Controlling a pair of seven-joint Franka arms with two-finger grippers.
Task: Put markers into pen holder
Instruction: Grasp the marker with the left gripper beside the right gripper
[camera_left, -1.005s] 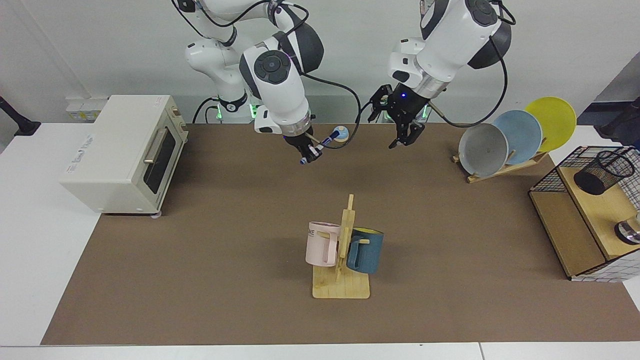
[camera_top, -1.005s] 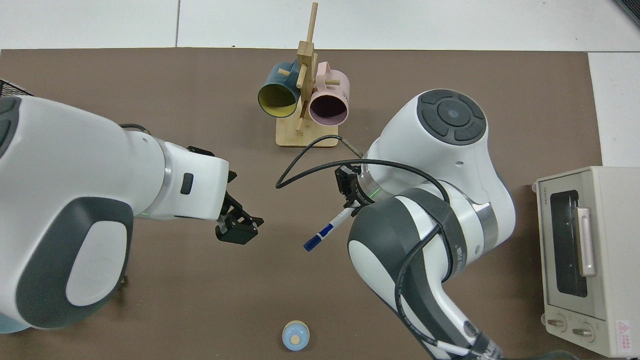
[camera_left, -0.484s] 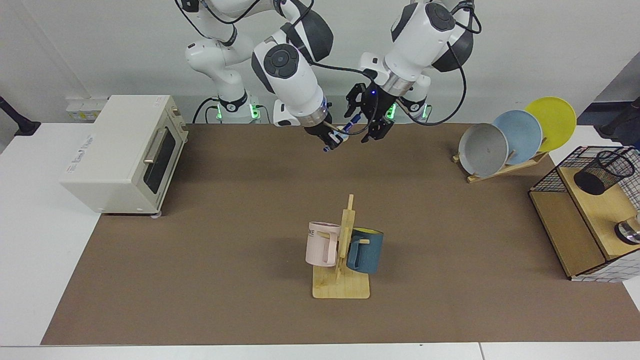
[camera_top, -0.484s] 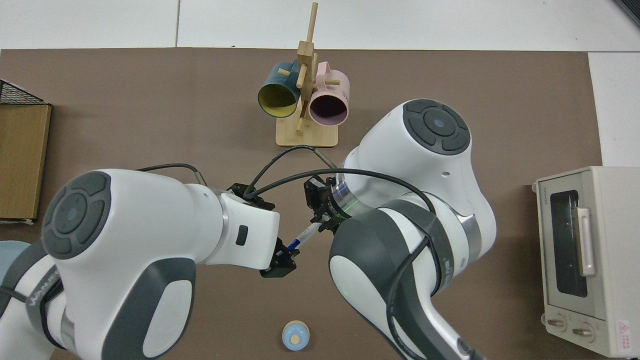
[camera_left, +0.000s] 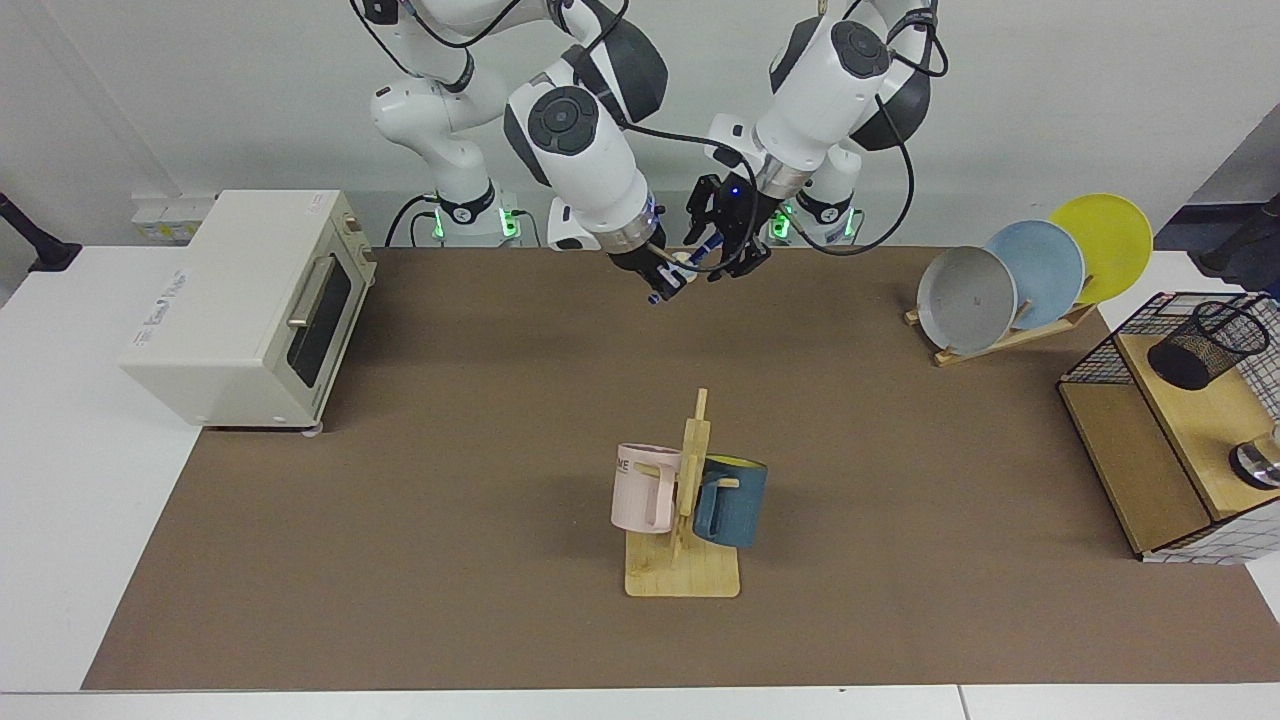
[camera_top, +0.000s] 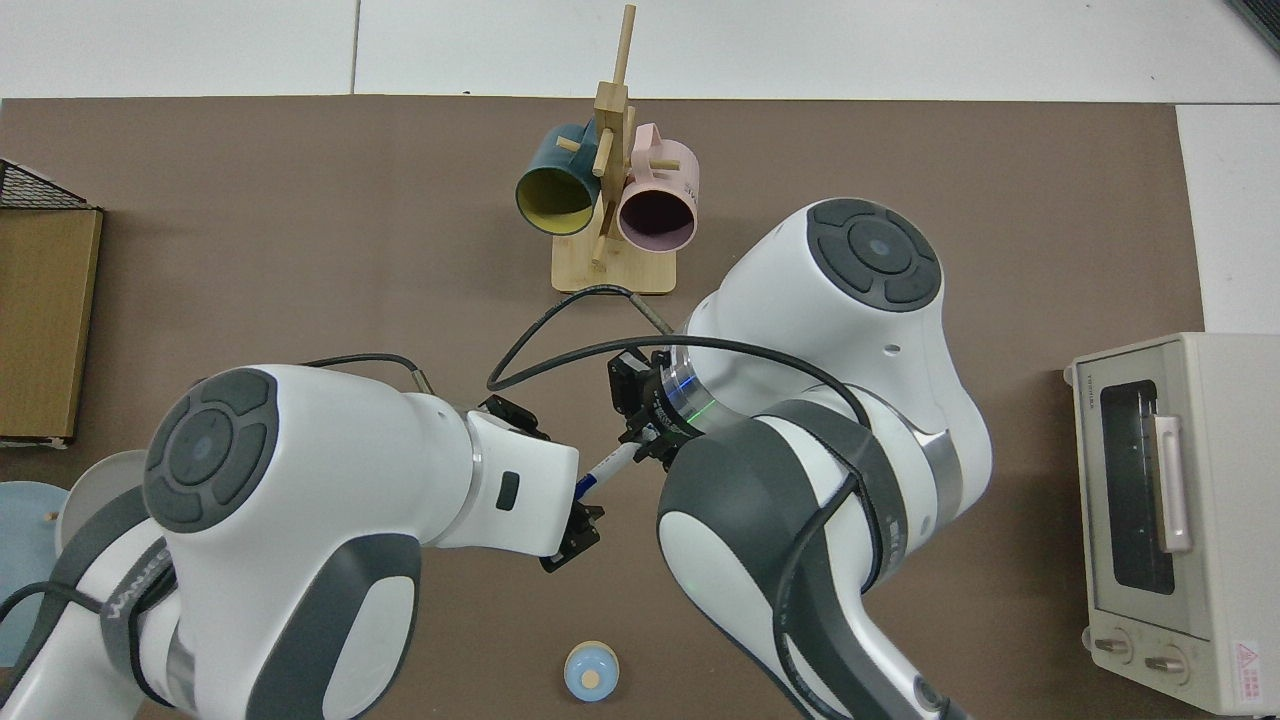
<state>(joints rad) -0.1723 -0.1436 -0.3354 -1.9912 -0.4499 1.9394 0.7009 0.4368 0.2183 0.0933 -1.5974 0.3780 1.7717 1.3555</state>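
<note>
High above the far edge of the brown table mat (camera_left: 400, 450), behind the wooden mug rack (camera_left: 685, 560), the right gripper (camera_left: 655, 285) is clamped on the marker (camera_top: 610, 470), pinching its lower end. The marker slants up and away from those fingers, its blue cap reaching into the left gripper (camera_left: 728, 255), whose jaws stand apart around the cap (whether they touch it cannot be told). In the top view the white barrel runs diagonally between the two wrists. The pen holder (camera_left: 1205, 345), a black mesh cup, sits tilted on the wooden shelf (camera_left: 1190, 420) inside the wire basket frame (camera_left: 1100, 355), well apart from the rack; nothing shows in it. The rack holds a pink mug (camera_left: 640, 490) and a dark blue mug (camera_left: 733, 505).
</note>
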